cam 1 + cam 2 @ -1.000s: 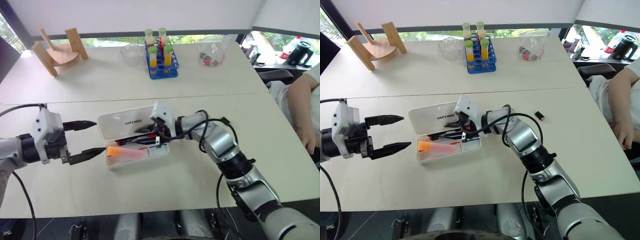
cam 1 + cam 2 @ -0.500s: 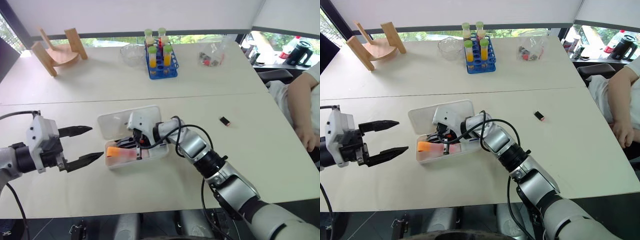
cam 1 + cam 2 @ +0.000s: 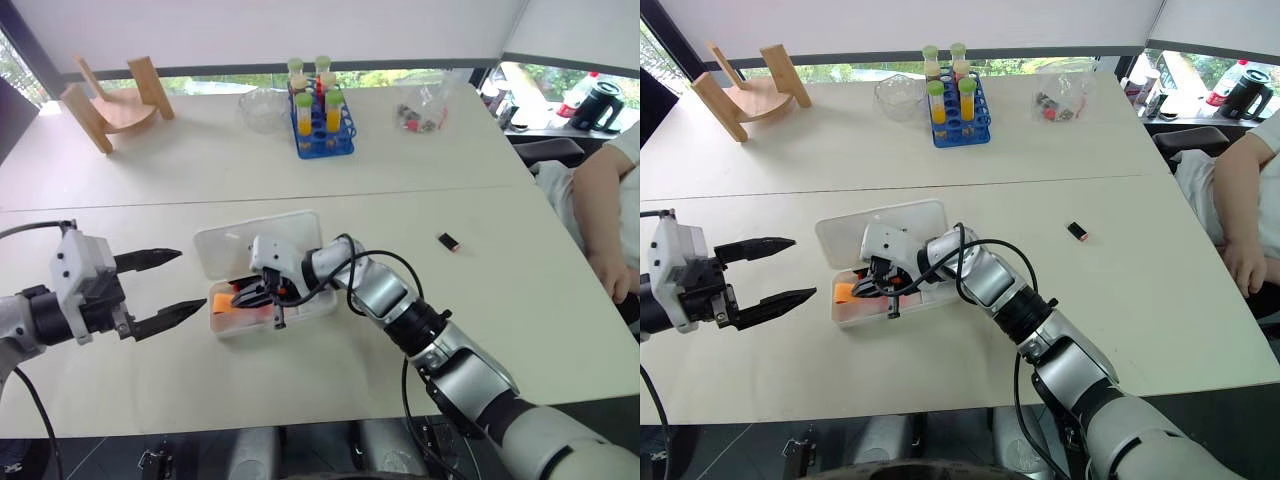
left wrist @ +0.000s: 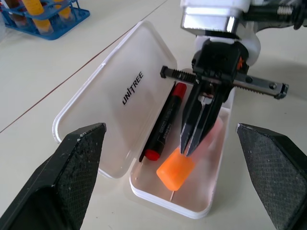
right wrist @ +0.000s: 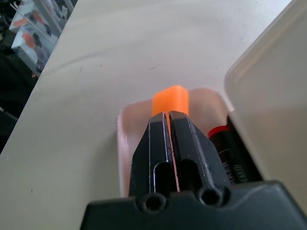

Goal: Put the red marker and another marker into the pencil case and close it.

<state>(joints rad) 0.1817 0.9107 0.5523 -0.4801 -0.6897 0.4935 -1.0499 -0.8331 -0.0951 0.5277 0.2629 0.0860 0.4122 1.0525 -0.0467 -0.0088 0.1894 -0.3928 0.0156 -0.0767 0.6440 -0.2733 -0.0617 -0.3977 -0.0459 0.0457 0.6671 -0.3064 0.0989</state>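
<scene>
Closed tight, my right hand (image 4: 192,143) dips into the open pencil case (image 4: 115,96) near the tabletop's front edge, fingertips just over the orange end of the chunky highlighter (image 4: 175,170) lying in the tray. Beside it lies the red marker (image 4: 165,123), black-barrelled with red ends, along the hinge side. Left of the case, apart from it, my left hand (image 3: 165,289) hovers with fingers spread wide.

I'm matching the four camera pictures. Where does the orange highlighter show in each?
Left eye: orange highlighter, at the case's left end.
Right eye: same.
Left wrist: under the right gripper, beside the red marker.
Right wrist: beyond the shut fingertips.
Shared landmark: the pencil case's open lid.
</scene>
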